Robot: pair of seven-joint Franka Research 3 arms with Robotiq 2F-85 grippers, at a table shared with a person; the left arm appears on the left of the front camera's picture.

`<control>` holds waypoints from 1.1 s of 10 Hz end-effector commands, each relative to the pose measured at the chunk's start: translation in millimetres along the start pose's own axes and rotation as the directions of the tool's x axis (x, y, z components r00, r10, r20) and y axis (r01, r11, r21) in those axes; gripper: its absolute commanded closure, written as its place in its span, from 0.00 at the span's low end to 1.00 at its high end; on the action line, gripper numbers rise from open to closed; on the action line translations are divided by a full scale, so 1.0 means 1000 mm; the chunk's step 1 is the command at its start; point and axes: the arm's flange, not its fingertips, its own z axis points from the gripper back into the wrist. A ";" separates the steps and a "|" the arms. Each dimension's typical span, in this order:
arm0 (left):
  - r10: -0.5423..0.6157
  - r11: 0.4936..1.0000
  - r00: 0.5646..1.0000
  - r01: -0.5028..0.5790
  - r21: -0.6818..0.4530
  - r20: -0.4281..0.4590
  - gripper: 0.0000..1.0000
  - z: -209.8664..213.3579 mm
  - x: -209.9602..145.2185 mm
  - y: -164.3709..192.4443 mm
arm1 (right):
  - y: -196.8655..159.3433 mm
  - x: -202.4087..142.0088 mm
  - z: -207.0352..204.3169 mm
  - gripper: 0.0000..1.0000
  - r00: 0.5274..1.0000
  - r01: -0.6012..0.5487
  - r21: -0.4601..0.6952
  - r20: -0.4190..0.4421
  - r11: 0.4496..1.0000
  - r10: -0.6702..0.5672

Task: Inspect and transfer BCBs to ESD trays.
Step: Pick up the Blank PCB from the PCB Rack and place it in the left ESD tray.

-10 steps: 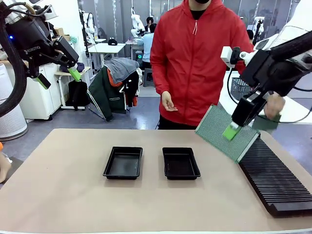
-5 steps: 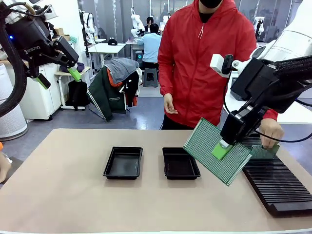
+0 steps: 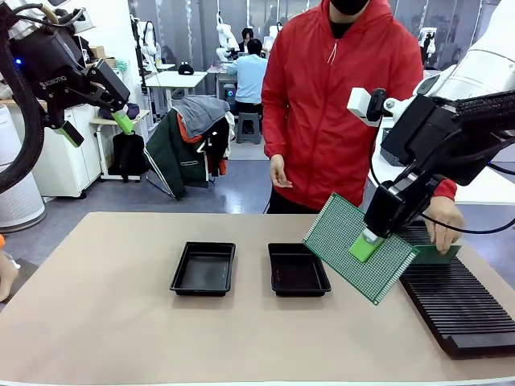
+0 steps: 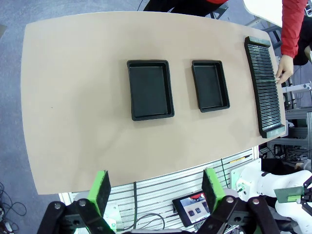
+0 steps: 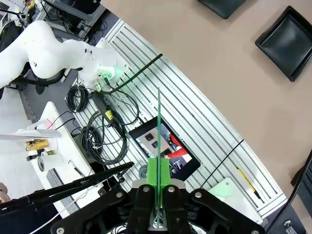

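Front: the right pincer (image 3: 366, 245) is clamped on a thin speckled green circuit board (image 3: 336, 232), held tilted. Two empty glossy black plastic trays (image 3: 298, 287) lie below, to its left.

Left wrist: the left pincer (image 4: 156, 190) hangs wide open, empty, high above them.

Right wrist: the board stands edge-on between the closed pads.

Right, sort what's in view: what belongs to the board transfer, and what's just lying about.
Job:
- green circuit board, pinched in the right arm's fingers
- left ESD tray
- right ESD tray
- second board, under the person's hand
- slotted black rack

Lying about:
- jackets draped on a chair
- tablet
- cables
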 end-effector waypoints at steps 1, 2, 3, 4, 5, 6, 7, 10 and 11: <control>0.003 1.000 1.000 -0.003 -0.003 -0.001 0.00 0.000 0.000 0.000 | 0.001 0.000 -0.001 0.97 1.000 -0.001 0.000 -0.004 1.000 0.001; 0.003 1.000 1.000 -0.003 -0.003 -0.001 0.00 0.000 0.000 0.000 | 0.000 0.000 0.000 0.97 1.000 0.000 0.000 0.000 1.000 0.000; 0.003 1.000 1.000 -0.003 -0.003 -0.001 0.00 0.000 0.000 0.000 | -0.004 0.021 -0.011 0.97 0.995 0.090 0.030 0.031 0.995 -0.091; 0.003 1.000 1.000 -0.003 -0.003 -0.001 0.00 0.000 0.000 0.000 | -0.004 0.040 -0.023 0.97 0.985 0.153 0.079 0.065 0.985 -0.158; 0.003 1.000 1.000 -0.003 -0.003 -0.001 0.00 0.000 0.000 0.000 | -0.004 0.057 -0.036 0.97 0.957 0.260 0.116 0.098 0.959 -0.271; 0.003 1.000 1.000 -0.003 -0.003 -0.001 0.00 0.000 0.000 0.000 | -0.009 0.076 -0.052 0.97 0.927 0.344 0.156 0.100 0.926 -0.361; 0.003 1.000 1.000 -0.003 -0.003 -0.001 0.00 0.000 0.000 0.000 | -0.014 0.096 -0.069 0.97 0.902 0.398 0.191 0.094 0.897 -0.421; 0.003 1.000 1.000 -0.003 -0.003 -0.001 0.00 0.000 0.000 0.000 | -0.030 0.148 -0.125 0.97 0.818 0.523 0.271 0.107 0.808 -0.565; 0.003 1.000 1.000 -0.003 -0.003 -0.001 0.00 0.000 0.000 0.000 | -0.036 0.163 -0.146 0.97 0.792 0.547 0.310 0.111 0.778 -0.601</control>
